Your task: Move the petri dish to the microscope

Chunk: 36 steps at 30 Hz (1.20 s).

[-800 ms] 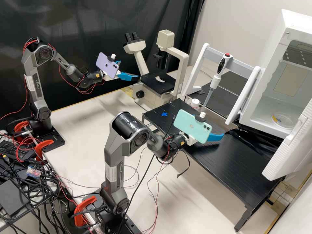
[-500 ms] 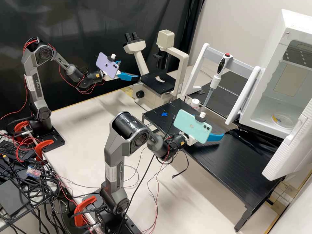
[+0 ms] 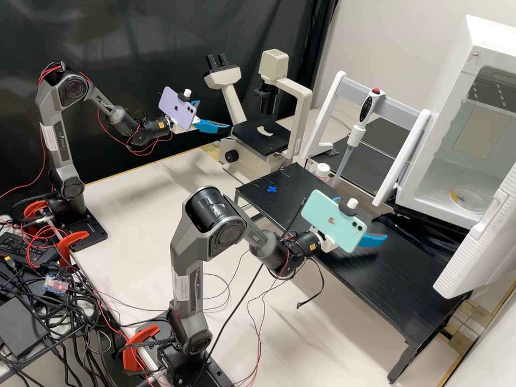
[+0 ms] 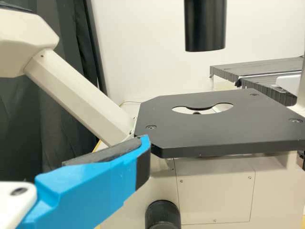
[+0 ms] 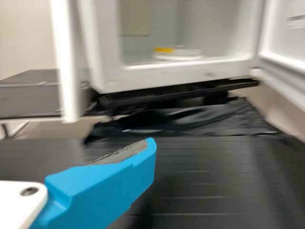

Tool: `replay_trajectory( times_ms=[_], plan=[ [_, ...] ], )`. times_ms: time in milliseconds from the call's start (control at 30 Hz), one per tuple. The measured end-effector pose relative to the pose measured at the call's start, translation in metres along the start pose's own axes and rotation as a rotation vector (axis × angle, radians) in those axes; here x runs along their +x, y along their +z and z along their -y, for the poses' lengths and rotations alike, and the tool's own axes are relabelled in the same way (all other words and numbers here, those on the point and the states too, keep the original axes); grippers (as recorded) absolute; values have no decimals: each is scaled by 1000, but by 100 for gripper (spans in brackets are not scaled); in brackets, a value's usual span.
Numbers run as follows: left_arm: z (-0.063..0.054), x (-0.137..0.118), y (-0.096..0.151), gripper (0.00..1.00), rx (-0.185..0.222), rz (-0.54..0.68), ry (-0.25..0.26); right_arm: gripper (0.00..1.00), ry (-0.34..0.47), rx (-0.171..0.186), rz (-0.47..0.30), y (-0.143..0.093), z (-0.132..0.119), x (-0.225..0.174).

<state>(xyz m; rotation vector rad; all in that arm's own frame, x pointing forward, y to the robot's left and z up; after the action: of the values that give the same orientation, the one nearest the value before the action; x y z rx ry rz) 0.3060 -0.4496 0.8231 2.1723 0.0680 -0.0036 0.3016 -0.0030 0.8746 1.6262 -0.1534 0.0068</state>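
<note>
As we inspect the task's item, we find the petri dish (image 3: pixel 468 200) lying flat on the floor of the open white chamber (image 3: pixel 492 45), a yellow mark at its edge. The right gripper (image 3: pixel 363 217) hangs over the black bench (image 3: pixel 398 285), outside the chamber and apart from the dish; its fingers stand well apart, and we note nothing held. That arm rises nearly upright to its elbow, then slopes down along the forearm, its fingers directed toward the chamber side. A pale green phone (image 3: pixel 330 217) is mounted on its wrist. We record the left gripper (image 3: pixel 214 115) beside the microscope (image 3: pixel 305 99), near its stage (image 3: pixel 263 144), its fingers likewise well apart and holding nothing. The left arm stands tall, elbow raised, forearm angled down, wrist nearly level, with a purple phone (image 3: pixel 178 108).
</note>
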Motion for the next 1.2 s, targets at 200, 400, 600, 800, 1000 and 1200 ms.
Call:
replay_trajectory(
  times_ms=[200,400,600,800,1000,1200],
  plan=[
    [0,0,0,100,0,0,0,100,109,18,1,6,-34,18],
    [0,0,0,100,0,0,0,100,168,20,23,10,-62,48],
    [0,0,0,100,0,0,0,100,204,55,63,10,-83,82],
    [0,0,0,100,0,0,0,100,228,47,90,4,-100,115],
    [0,0,0,100,0,0,0,100,220,29,69,-13,-110,149],
    [0,0,0,100,0,0,0,100,192,28,66,-21,-112,181]
  ],
)
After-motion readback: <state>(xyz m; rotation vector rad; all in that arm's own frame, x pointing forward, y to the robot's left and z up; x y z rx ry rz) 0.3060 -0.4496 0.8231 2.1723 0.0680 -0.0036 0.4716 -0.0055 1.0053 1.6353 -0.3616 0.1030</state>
